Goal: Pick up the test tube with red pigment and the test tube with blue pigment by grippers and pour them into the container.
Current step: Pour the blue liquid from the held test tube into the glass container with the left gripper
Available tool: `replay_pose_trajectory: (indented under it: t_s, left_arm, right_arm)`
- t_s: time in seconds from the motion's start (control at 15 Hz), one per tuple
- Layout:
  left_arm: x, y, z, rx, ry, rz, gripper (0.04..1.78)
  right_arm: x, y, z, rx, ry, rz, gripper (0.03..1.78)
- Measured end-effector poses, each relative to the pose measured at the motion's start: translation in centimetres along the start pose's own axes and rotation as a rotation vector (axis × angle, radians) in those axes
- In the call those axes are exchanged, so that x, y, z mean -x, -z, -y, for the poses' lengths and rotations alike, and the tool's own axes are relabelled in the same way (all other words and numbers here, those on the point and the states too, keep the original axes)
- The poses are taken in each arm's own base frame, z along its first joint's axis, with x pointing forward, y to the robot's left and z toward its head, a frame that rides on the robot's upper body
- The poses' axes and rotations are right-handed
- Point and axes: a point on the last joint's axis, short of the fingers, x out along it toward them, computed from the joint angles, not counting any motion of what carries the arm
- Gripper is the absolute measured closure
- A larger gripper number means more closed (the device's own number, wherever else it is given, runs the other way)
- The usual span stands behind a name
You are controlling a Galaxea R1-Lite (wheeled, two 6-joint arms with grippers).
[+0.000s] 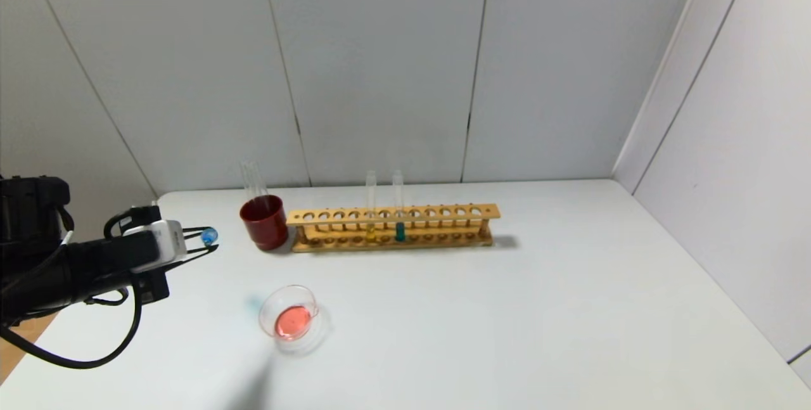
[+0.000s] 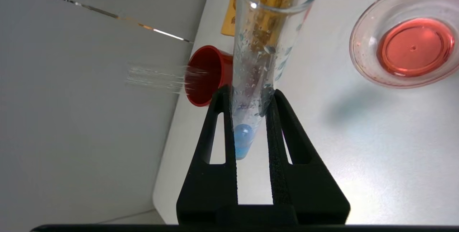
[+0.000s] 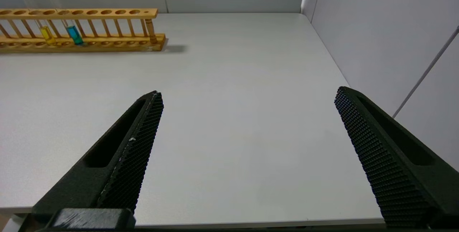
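Observation:
My left gripper is shut on the test tube with blue pigment, above the table's left part, behind and left of the container. In the left wrist view the fingers pinch the clear tube low on its body. Blue liquid sits in its round bottom, and droplets cling inside. The container is a clear glass dish holding red liquid. No tube with red liquid shows. My right gripper is open and empty over bare table, outside the head view.
A dark red cup with empty clear tubes stands at the back left. Beside it a wooden rack holds a yellow-liquid tube and a dark teal tube. Walls close the back and right.

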Motion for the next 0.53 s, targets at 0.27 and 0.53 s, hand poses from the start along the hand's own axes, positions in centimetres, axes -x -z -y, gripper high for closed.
replay_pose_trajectory:
  t_s: [0.27, 0.53]
  left_arm:
    - [-0.1, 0.2, 0.6, -0.115, 0.019, -0.009, 1.52]
    - [0.0, 0.6, 2.1, -0.197, 0.063, -0.021, 1.52]
  right_arm:
    - [0.0, 0.0, 0.0, 0.0, 0.0, 0.0, 0.06]
    - [0.0, 0.0, 0.0, 0.0, 0.0, 0.0, 0.06]
